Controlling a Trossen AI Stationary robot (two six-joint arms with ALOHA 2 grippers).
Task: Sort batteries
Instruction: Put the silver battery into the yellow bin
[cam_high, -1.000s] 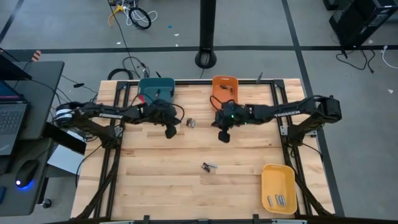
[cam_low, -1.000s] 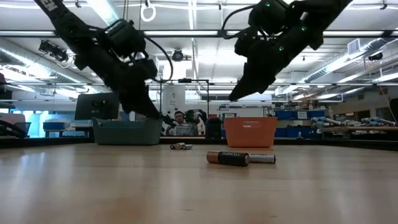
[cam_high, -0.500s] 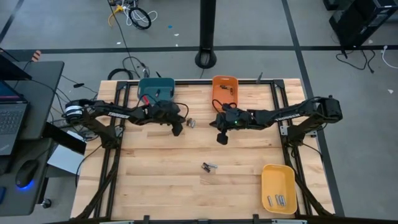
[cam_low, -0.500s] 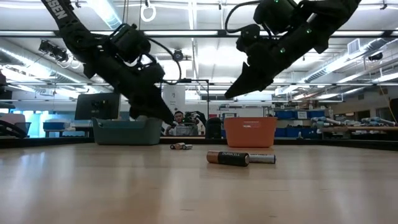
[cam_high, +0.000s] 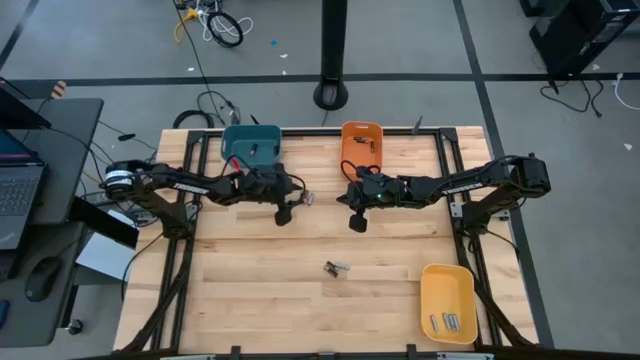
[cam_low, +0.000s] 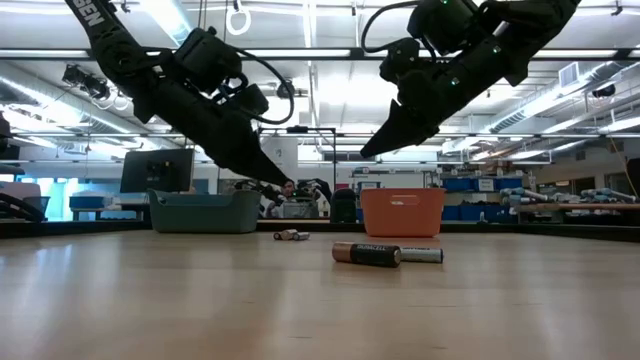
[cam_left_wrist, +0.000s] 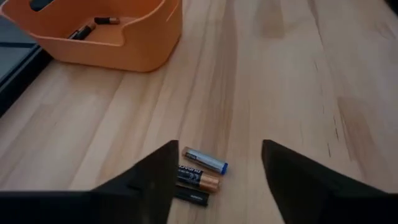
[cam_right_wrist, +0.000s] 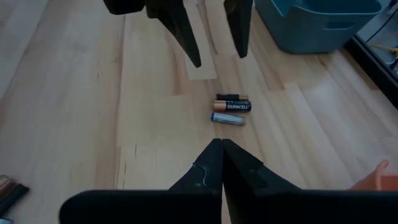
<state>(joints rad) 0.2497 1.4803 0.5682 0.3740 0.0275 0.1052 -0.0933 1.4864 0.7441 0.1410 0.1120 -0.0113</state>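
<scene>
Batteries lie in several places on the wooden counter (cam_high: 250, 290). A group of three batteries (cam_left_wrist: 199, 177) sits just in front of the left gripper (cam_high: 284, 214): one blue-silver, one black with a copper end, one slim and black, lying side by side and touching or nearly so. The right wrist view shows the same three (cam_right_wrist: 231, 109) on the counter between the two grippers. A second group, also three batteries (cam_high: 336, 268), lies near the counter's middle; the low view shows two of them, a black and copper cell with a slimmer silvery one just beside it (cam_low: 385, 254).

Three bins stand on the counter. The teal bin (cam_high: 250, 147) and the orange bin (cam_high: 362, 140) are at the far edge, and the yellow bin (cam_high: 447, 300) is at the near right corner. The yellow bin holds about three silvery cells (cam_high: 444, 322). The orange bin holds at least two dark ones (cam_left_wrist: 90, 28).

The left gripper hangs above the counter with its fingers (cam_left_wrist: 155, 180) spread wide, the first group showing between them. The right gripper (cam_high: 356, 222) hangs above the counter near the orange bin, its fingers (cam_right_wrist: 217, 168) pressed together and holding nothing.
</scene>
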